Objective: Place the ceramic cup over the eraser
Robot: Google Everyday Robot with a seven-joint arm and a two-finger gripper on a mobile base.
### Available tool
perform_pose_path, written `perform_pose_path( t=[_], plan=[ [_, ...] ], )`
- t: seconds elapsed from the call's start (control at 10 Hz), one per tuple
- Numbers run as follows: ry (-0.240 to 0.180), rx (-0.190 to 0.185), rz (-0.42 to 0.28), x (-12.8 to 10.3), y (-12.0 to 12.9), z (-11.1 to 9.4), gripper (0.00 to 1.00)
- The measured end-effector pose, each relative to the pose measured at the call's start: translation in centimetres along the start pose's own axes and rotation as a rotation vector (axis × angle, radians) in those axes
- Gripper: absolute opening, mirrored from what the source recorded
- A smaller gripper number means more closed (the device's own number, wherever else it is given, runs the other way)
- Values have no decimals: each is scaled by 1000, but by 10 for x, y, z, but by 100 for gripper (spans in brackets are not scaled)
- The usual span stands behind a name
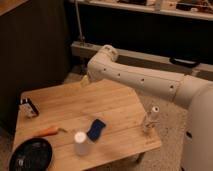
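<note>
The ceramic cup [80, 142], small, white and without a handle, stands upright near the front edge of the wooden table [115, 102]. The eraser [96, 128], a blue block, lies flat just right of the cup and slightly behind it, close to it. My gripper [85, 80] hangs at the end of the white arm [135, 77] over the table's far edge, well behind the cup and eraser. It is open and holds nothing.
An orange carrot [47, 132] lies left of the cup. A black round plate [30, 155] sits at the front left corner. A small black-and-white item [28, 107] stands at the left edge. A clear bottle [150, 119] stands upright at the right edge.
</note>
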Motion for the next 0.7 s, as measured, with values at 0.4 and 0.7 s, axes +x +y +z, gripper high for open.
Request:
perform_pose_path(
  t=[0.4, 0.7],
  plan=[
    [-11, -13, 175, -2, 6, -1, 80],
    [-95, 82, 273, -4, 28, 6, 80]
  ],
)
